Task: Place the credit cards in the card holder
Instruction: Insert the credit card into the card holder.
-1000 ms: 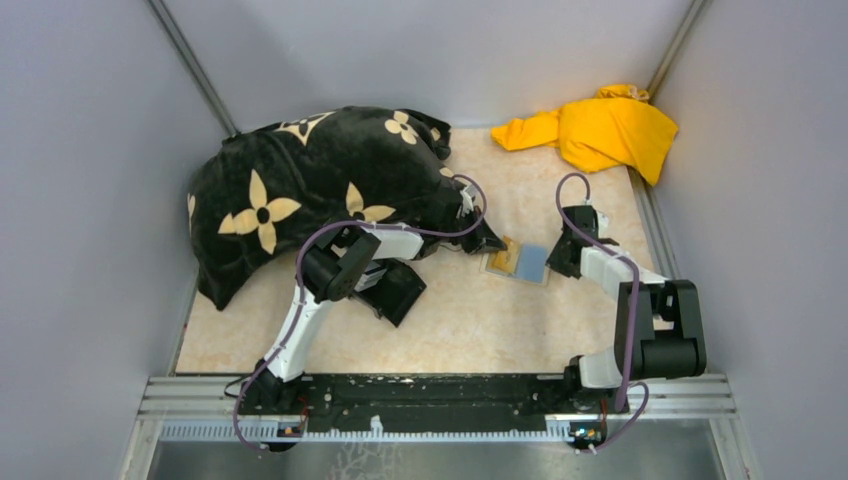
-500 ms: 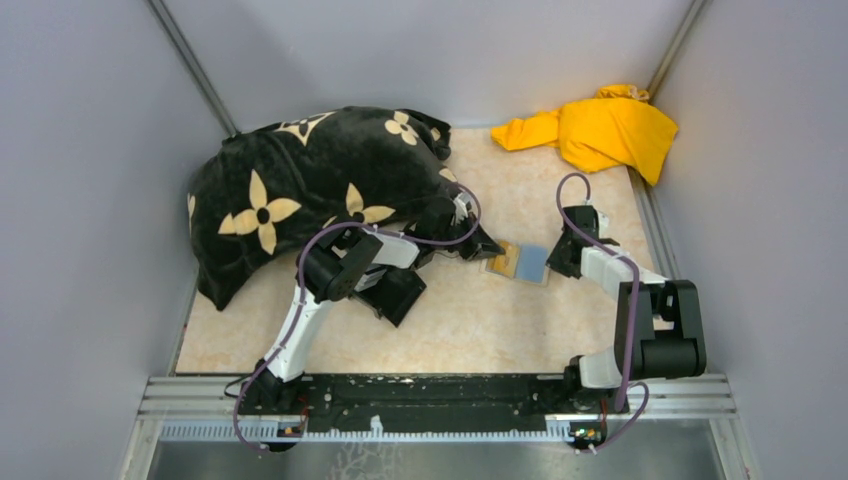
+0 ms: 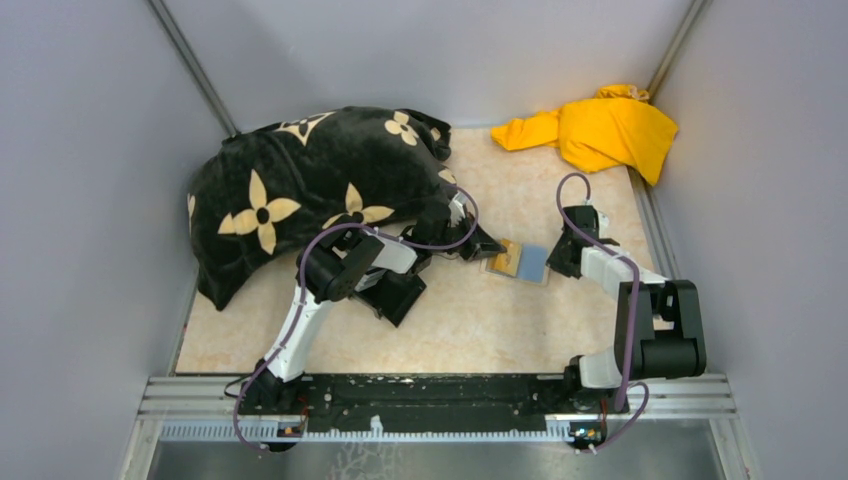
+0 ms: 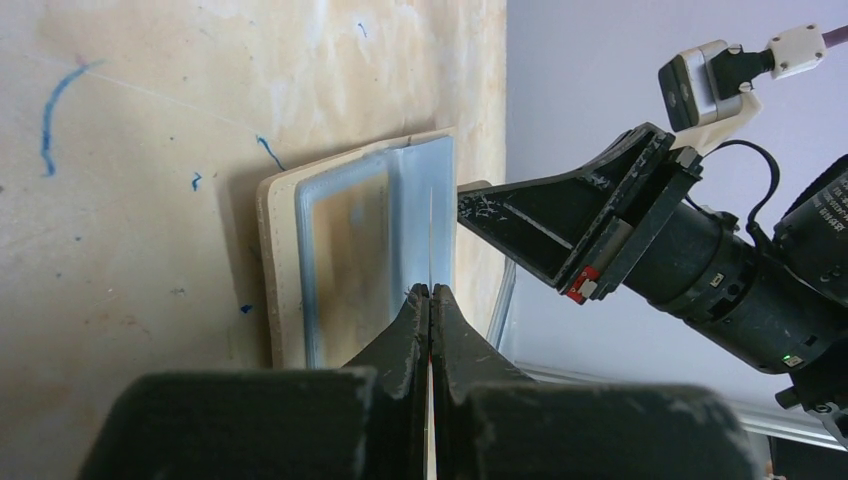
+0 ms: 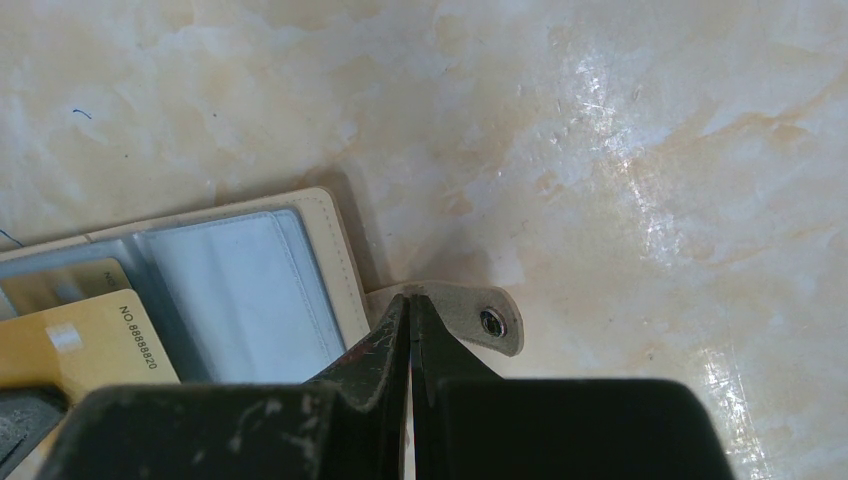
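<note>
The tan card holder (image 3: 490, 268) lies open on the table, clear sleeves up, and shows in both wrist views (image 4: 275, 260) (image 5: 335, 250). My left gripper (image 3: 492, 247) (image 4: 430, 290) is shut on the gold-orange card (image 3: 506, 258) (image 5: 90, 345), whose far end lies over the holder's left half. The card is edge-on in the left wrist view. A light blue panel (image 3: 533, 262) (image 5: 240, 290) fills the right half. I cannot tell whether it is the blue card or a sleeve. My right gripper (image 3: 556, 262) (image 5: 408, 298) is shut, tips on the clasp tab (image 5: 470, 315).
A black cushion with cream flowers (image 3: 310, 190) fills the back left. A yellow cloth (image 3: 600, 130) lies in the back right corner. A black box-like shape (image 3: 400, 292) sits under my left arm. Grey walls close in both sides.
My left wrist has shifted slightly left and toward the near side, with the gold card still at the holder. The right arm has not moved.
</note>
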`<state>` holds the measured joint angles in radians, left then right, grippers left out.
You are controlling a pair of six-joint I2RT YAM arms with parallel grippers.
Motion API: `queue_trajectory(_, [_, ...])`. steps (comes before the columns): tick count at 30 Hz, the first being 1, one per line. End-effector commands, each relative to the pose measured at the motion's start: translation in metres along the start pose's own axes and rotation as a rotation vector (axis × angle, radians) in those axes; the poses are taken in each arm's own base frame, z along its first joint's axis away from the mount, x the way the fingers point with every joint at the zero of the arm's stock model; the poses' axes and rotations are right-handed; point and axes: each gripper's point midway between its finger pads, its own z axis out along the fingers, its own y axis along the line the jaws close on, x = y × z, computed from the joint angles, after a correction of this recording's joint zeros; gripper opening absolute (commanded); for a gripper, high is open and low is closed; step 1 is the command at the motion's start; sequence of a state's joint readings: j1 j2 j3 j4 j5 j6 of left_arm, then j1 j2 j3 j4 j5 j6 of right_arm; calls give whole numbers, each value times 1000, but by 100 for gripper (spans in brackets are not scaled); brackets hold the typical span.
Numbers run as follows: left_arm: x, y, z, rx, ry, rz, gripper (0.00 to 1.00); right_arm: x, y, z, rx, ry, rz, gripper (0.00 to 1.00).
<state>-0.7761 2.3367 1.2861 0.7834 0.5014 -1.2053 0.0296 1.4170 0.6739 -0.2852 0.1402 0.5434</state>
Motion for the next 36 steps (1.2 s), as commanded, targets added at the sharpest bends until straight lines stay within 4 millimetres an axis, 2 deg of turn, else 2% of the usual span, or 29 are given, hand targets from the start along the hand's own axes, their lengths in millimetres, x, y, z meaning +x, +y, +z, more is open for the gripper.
queue_trajectory(1, [-1,6,1,22,-12,4,0,12,-1,11,-13,29,14,0])
queue_trajectory(10, [-4,15,3,-28,-25,34,0,12,-1,11,-17,30,14,0])
queue_trajectory(36, [-5,17,16,-50,-30,70,0,14,0,13,-22,38,12,0])
